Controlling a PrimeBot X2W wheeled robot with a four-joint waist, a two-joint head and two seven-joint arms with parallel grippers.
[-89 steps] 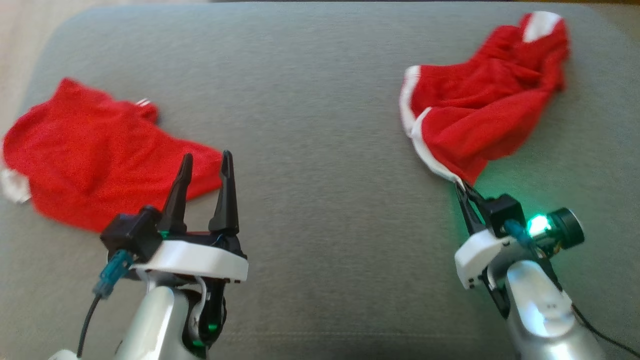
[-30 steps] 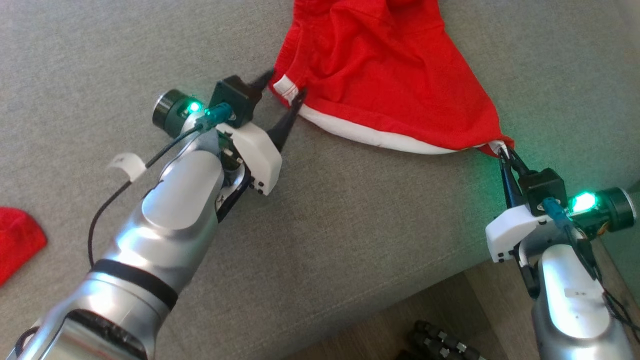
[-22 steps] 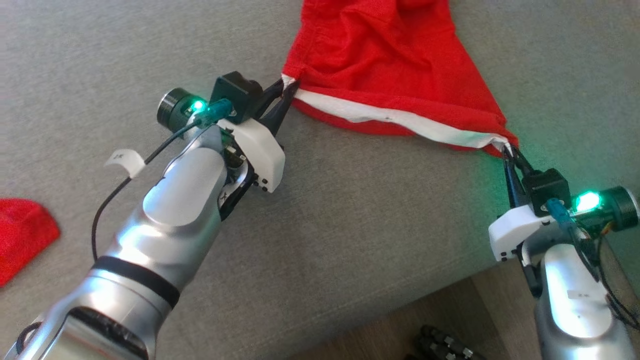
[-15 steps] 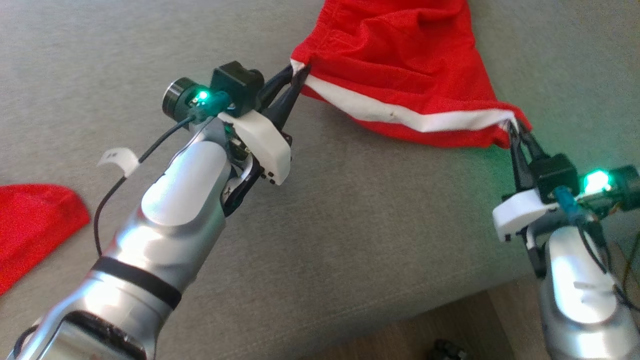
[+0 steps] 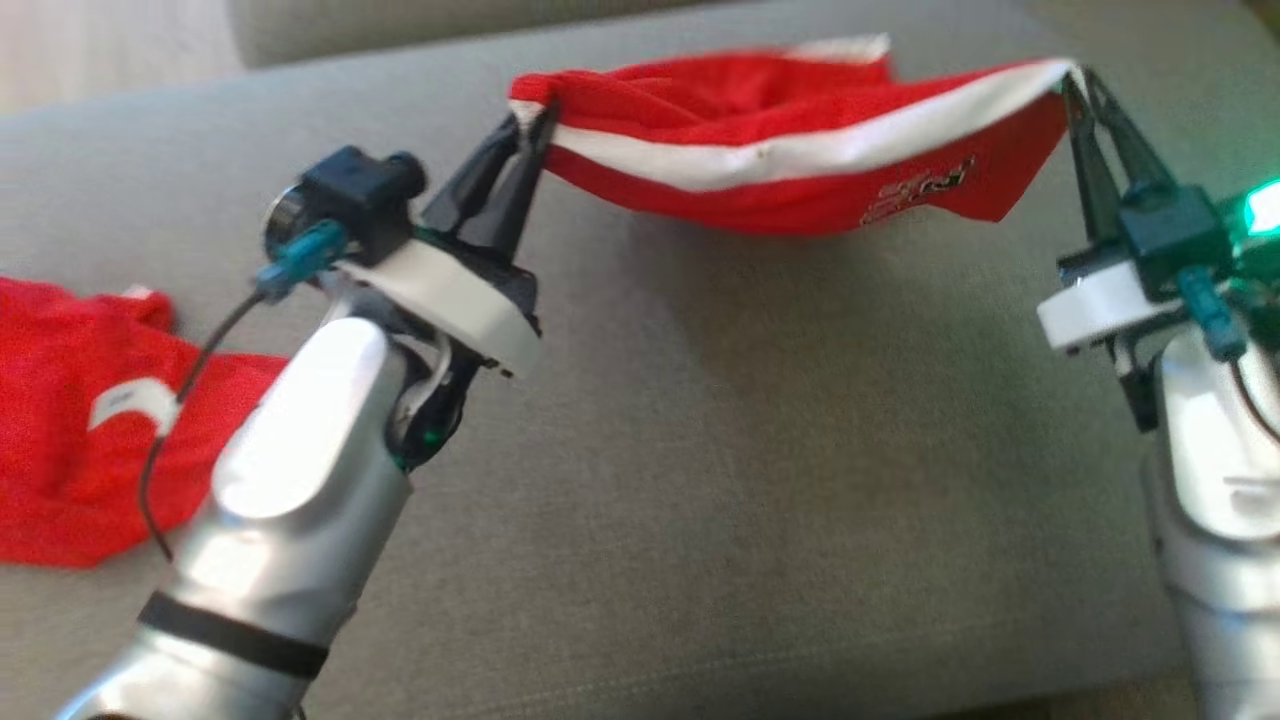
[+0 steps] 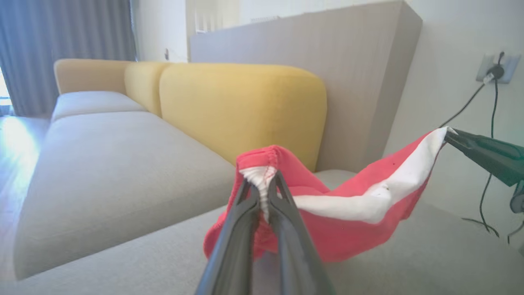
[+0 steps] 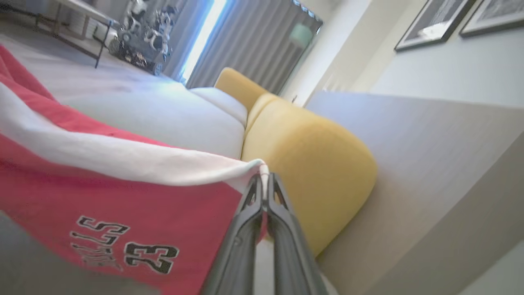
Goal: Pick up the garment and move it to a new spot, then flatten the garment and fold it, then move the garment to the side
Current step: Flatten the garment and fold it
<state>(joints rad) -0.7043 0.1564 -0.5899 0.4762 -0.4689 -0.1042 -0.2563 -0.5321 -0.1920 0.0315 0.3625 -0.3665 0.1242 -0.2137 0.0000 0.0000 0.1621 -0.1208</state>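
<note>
Garment in hand: above the near sofa seat, left claw at upper centre-left grips one white-banded corner, right claw at upper right grips the other; cloth sags between, upper middle. Keep both level, taut, moving together.

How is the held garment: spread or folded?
Spread: the garment hangs between left gripper and right gripper, which pinch its white band's ends.

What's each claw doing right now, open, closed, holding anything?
Left claw: closed on one white-trimmed corner of the red garment.
Right claw: closed on the opposite corner.
</note>
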